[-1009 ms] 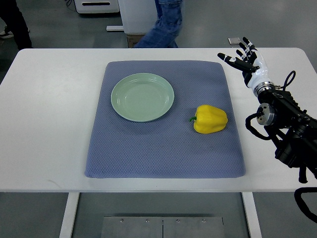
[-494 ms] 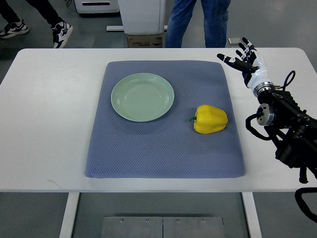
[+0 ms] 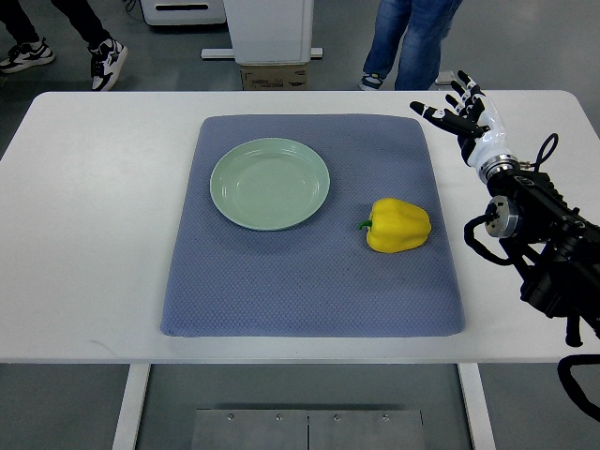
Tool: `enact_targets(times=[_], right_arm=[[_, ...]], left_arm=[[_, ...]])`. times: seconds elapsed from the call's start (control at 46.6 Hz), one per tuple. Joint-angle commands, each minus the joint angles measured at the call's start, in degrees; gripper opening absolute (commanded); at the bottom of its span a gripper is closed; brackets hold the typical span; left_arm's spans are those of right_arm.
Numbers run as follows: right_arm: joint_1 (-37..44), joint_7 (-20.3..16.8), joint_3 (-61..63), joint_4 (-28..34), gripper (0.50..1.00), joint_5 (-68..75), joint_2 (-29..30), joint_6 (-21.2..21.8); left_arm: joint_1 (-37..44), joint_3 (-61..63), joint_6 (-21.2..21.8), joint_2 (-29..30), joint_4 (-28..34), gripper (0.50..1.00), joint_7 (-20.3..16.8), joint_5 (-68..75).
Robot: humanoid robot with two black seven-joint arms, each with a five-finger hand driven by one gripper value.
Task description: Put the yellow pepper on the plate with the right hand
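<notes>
Your right hand (image 3: 461,112) hangs over the far right corner of the table (image 3: 94,216), fingers (image 3: 433,112) spread wide and holding nothing. Its arm comes in from the right edge and runs up beside the mat. No left hand shows anywhere.

You will find the yellow pepper (image 3: 399,225) lying on its side on the blue-grey mat (image 3: 309,281), toward the mat's right edge, with its green stem (image 3: 364,224) pointing left toward the middle. It sits nearer you than the hand does and is well apart from it. The pale green plate (image 3: 230,202) lies on the same mat, up and to the left of the pepper, with nothing on it.

Judging from this, you are at the very start: the reach has not begun and the pepper is untouched. Your next move calls for bringing the hand back toward you and inward over the mat until the spread fingers stand above the pepper's body. Come down across its broad middle rather than the stem end, since the rounded, glossy skin may roll or slip under a shallow pinch. Close firmly only once the fingers wrap both flanks.

Legs of people (image 3: 412,42) stand beyond the far edge of the table.
</notes>
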Motion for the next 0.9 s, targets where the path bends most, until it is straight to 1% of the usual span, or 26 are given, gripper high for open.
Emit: enact_targets(times=[0.0,0.88], right_arm=[[0.1,0.0,0.0,0.01,1.0,0.03,-0.05,-0.04],[0.89,0.0,0.09,-0.08,1.0,0.03,-0.05,-0.04]], left_arm=[[0.0,0.0,0.01,0.0,0.01,1.0,0.0,0.02],[0.0,0.0,0.01,0.0,0.01,1.0,0.0,0.02]])
